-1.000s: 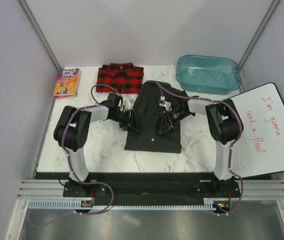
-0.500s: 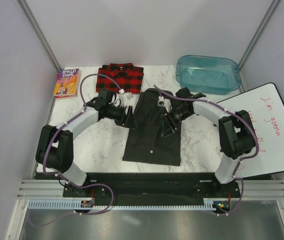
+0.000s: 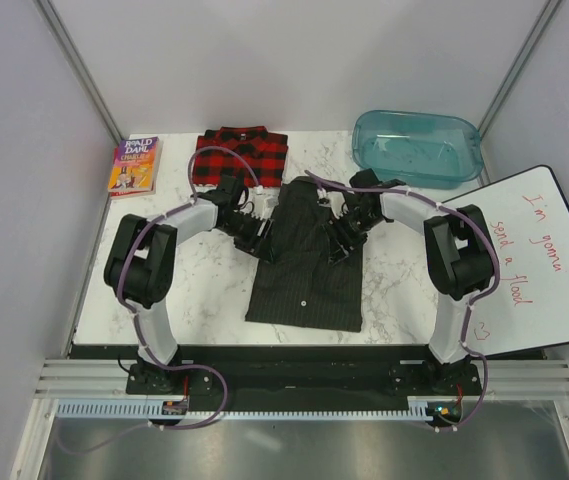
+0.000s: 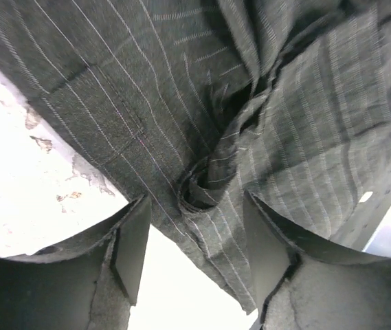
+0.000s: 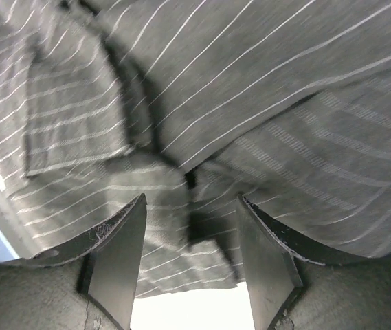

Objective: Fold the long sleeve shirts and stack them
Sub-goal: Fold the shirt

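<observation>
My overhead view is bright, even and sharp, with soft shadows on the marble table (image 3: pixel 204 290). On the left wrist camera the table blows out white at 8 o'clock. The charcoal pinstriped shirt (image 4: pixel 147 82) reads crisp there; the right wrist fingers (image 5: pixel 116 254) at 5 and 7 o'clock look soft.
</observation>
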Robot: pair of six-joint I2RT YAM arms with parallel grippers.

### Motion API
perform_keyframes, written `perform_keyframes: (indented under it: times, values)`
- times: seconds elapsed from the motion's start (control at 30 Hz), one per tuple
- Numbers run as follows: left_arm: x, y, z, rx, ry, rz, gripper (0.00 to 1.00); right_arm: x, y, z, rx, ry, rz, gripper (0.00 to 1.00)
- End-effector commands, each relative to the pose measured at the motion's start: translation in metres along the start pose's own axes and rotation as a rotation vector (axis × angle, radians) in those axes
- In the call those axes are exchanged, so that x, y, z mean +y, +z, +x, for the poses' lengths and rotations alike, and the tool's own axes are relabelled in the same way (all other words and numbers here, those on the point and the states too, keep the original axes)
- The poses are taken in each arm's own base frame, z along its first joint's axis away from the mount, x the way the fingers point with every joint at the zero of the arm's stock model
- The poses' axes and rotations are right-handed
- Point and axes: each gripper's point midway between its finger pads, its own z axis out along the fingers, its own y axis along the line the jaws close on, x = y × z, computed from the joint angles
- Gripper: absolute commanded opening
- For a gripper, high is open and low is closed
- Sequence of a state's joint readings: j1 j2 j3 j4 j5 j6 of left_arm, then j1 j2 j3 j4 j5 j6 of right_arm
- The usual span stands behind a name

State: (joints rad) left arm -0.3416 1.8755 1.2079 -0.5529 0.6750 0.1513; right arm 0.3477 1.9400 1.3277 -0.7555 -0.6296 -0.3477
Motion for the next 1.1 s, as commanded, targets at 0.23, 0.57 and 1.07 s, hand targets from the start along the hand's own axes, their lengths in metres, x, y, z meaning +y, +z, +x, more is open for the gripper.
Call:
perform_keyframes:
  times: [0.23, 0.57, 1.07]
  values:
    - [-0.010, -0.007, -0.011, -0.001, 0.132, 0.018, 0.17, -0.033, -0.023, -0.047, -0.099, -0.039, 0.103, 0.59]
    - [0.010, -0.029, -0.032, -0.105, 0.085, -0.080, 0.32, -0.086, -0.056, -0.073, -0.164, -0.014, 0.263, 0.51]
    - [0.012, 0.022, -0.096, -0.109, 0.097, -0.020, 0.36, -0.142, -0.020, -0.081, -0.138, -0.017, 0.348, 0.49]
